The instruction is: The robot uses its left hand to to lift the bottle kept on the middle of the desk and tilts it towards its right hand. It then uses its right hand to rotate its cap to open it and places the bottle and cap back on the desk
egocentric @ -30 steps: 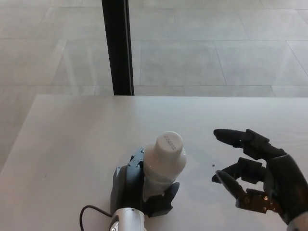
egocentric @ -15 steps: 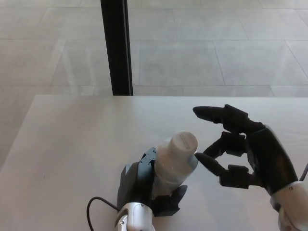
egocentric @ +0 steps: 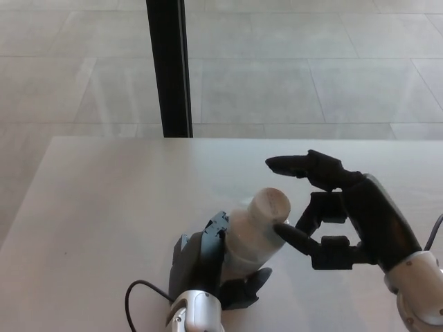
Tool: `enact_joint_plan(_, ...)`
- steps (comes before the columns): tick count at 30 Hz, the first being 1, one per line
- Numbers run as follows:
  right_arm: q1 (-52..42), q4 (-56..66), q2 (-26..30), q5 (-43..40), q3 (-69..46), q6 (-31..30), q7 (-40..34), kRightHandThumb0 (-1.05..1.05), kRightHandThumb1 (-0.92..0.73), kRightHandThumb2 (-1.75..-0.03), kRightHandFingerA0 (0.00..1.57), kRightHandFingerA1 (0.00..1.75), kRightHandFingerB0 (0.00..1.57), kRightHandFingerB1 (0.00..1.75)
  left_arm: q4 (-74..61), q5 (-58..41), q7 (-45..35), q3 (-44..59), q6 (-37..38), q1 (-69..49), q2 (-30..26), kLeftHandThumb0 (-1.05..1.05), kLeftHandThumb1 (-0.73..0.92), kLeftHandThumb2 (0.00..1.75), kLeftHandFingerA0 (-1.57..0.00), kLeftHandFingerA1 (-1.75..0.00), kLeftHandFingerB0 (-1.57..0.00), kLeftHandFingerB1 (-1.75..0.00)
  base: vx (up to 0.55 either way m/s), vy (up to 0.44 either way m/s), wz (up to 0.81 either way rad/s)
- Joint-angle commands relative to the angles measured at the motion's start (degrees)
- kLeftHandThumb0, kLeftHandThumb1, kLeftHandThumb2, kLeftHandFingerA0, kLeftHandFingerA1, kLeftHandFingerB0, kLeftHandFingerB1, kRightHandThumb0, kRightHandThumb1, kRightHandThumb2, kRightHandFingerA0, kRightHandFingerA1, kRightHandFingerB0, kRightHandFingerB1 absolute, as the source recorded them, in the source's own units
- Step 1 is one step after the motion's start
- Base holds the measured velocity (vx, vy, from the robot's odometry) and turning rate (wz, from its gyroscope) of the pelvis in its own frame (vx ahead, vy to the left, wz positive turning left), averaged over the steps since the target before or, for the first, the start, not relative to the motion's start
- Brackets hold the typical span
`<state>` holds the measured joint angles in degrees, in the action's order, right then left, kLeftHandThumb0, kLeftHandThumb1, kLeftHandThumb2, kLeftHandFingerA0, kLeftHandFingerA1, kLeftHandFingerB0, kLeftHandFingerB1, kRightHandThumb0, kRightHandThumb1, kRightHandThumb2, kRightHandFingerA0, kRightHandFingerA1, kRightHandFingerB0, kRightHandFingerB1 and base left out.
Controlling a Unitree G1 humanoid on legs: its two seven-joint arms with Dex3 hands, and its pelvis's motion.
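A white plastic bottle (egocentric: 248, 235) with a white cap (egocentric: 270, 204) is held above the desk (egocentric: 104, 207) in the head view, tilted toward the right. My left hand (egocentric: 208, 266) is shut on its lower body from the near side. My right hand (egocentric: 339, 211) stands open just right of the cap. One of its fingers (egocentric: 291, 238) touches the bottle below the cap, another reaches over the cap without closing on it.
A black vertical post (egocentric: 168, 69) rises behind the desk's far edge. Pale floor tiles (egocentric: 311, 76) lie beyond. A black cable (egocentric: 142, 294) loops by my left wrist near the front edge.
The bottle has tilted further right in my left hand. My right hand has moved left and up from the near right until its fingers reach the cap.
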<state>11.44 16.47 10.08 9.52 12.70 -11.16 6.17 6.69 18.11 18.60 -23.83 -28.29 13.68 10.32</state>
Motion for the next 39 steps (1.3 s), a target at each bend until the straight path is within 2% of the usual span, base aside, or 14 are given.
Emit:
enact_joint_plan(1, -0.4, 1.2, 2.4, 2.0, 1.0, -2.4, 3.1, -0.62, -0.58, -0.59, 0.95, 1.15, 0.44, 0.41, 1.9, 2.1, -0.5, -0.2, -1.9, -1.9, -0.9, -0.11, 0.8, 0.68, -0.82, -1.61, -0.51, -0.73, 0.0, 0.0, 0.0)
enact_joint_plan(4, -0.2, 2.2, 4.0, 2.9, 2.2, -3.7, 4.7, -0.65, -0.6, -0.59, 0.96, 1.14, 0.43, 0.4, 1.9, 2.9, -0.6, -1.0, -0.6, -2.3, -1.7, -0.1, 0.79, 0.69, -0.78, -1.39, -0.48, -0.7, 0.0, 0.0, 0.0)
enact_joint_plan(9, -0.6, 3.1, 4.2, 2.2, 2.8, -4.7, 5.8, -0.65, -0.59, -0.58, 0.98, 1.2, 0.46, 0.41, 1.2, 3.0, -0.5, -0.7, 0.5, -3.4, -1.6, -0.12, 0.79, 0.68, -0.77, -1.44, -0.49, -0.7, 0.0, 0.0, 0.0)
enact_joint_plan(11, -0.7, 2.2, 4.2, 1.5, 2.4, -3.7, 6.1, -0.63, -0.59, -0.59, 0.99, 1.25, 0.48, 0.43, 1.3, 3.8, -0.4, -1.0, -1.0, -3.1, -1.4, -0.1, 0.75, 0.75, -0.7, -1.58, -0.49, -0.7, 0.0, 0.0, 0.0)
enact_joint_plan(20, 0.2, 2.7, 2.7, 1.1, 1.4, -4.3, 5.8, -0.61, -0.65, -0.6, 0.95, 1.25, 0.49, 0.44, 2.9, 3.8, 0.8, 0.1, 0.9, -3.6, -0.3, -0.04, 0.8, 0.68, -0.85, -1.55, -0.47, -0.7, 0.0, 0.0, 0.0)
enact_joint_plan(22, 0.6, 3.1, 2.8, 2.1, 1.7, -4.5, 5.7, -0.62, -0.67, -0.62, 0.92, 1.3, 0.48, 0.45, 3.2, 4.9, 1.2, -0.7, 2.7, -4.0, -1.2, -0.05, 0.78, 0.67, -0.7, -1.37, -0.45, -0.67, 0.0, 0.0, 0.0)
enact_joint_plan(24, 0.7, 2.7, 2.5, 1.9, 1.3, -3.0, 5.2, -0.57, -0.69, -0.64, 0.96, 1.38, 0.51, 0.47, 3.8, 4.5, 1.4, -0.2, 3.5, -4.3, -1.0, -0.04, 0.79, 0.71, -0.82, -1.56, -0.46, -0.68, 0.0, 0.0, 0.0)
enact_joint_plan(25, 0.7, 2.6, 2.2, 1.5, 1.0, -2.7, 5.1, -0.55, -0.7, -0.63, 0.98, 1.43, 0.51, 0.48, 4.2, 4.8, 1.5, -0.2, 3.1, -4.1, -0.9, -0.05, 0.77, 0.75, -0.68, -1.67, -0.48, -0.68, 0.0, 0.0, 0.0)
enact_joint_plan(27, 0.5, 2.1, 2.0, 0.6, 0.4, -1.1, 5.3, -0.51, -0.71, -0.64, 0.99, 1.46, 0.52, 0.51, 4.5, 4.8, 1.4, 0.0, 2.8, -4.0, -0.8, -0.05, 0.75, 0.75, -0.65, -1.68, -0.49, -0.7, 0.0, 0.0, 0.0)
enact_joint_plan(29, 0.4, 2.3, 1.7, 0.1, -0.1, -0.8, 5.5, -0.48, -0.72, -0.64, 1.0, 1.45, 0.53, 0.52, 4.3, 5.3, 1.0, -0.4, 3.3, -4.2, -1.3, -0.04, 0.77, 0.7, -0.68, -1.27, -0.46, -0.68, 0.0, 0.0, 0.0)
enact_joint_plan(31, 0.2, 2.5, 1.6, -0.3, -0.6, -0.6, 5.9, -0.44, -0.74, -0.64, 1.02, 1.4, 0.54, 0.54, 4.5, 5.5, 1.4, -0.3, 3.2, -4.3, -1.2, -0.04, 0.74, 0.72, -0.65, -1.06, -0.46, -0.67, 0.0, 0.0, 0.0)
enact_joint_plan(33, 0.1, 2.5, 1.4, -0.4, -0.8, 0.1, 6.1, -0.41, -0.75, -0.62, 1.05, 1.38, 0.55, 0.54, 4.5, 5.3, 1.2, 0.0, 2.3, -4.3, -0.8, -0.04, 0.76, 0.7, -0.67, -1.17, -0.45, -0.66, 0.0, 0.0, 0.0)
enact_joint_plan(37, 0.0, 2.9, 1.3, -0.5, -1.1, -0.3, 6.5, -0.38, -0.75, -0.63, 1.06, 1.36, 0.56, 0.54, 4.6, 5.7, 1.2, 0.0, 2.8, -4.6, -0.8, -0.04, 0.75, 0.7, -0.66, -1.09, -0.47, -0.67, 0.0, 0.0, 0.0)
enact_joint_plan(39, -0.1, 3.0, 1.6, -0.1, -1.1, -0.1, 6.5, -0.35, -0.73, -0.67, 1.09, 1.34, 0.57, 0.55, 4.8, 5.8, 1.1, 0.0, 2.9, -4.6, -0.8, -0.05, 0.76, 0.69, -0.73, -1.28, -0.48, -0.68, 0.0, 0.0, 0.0)
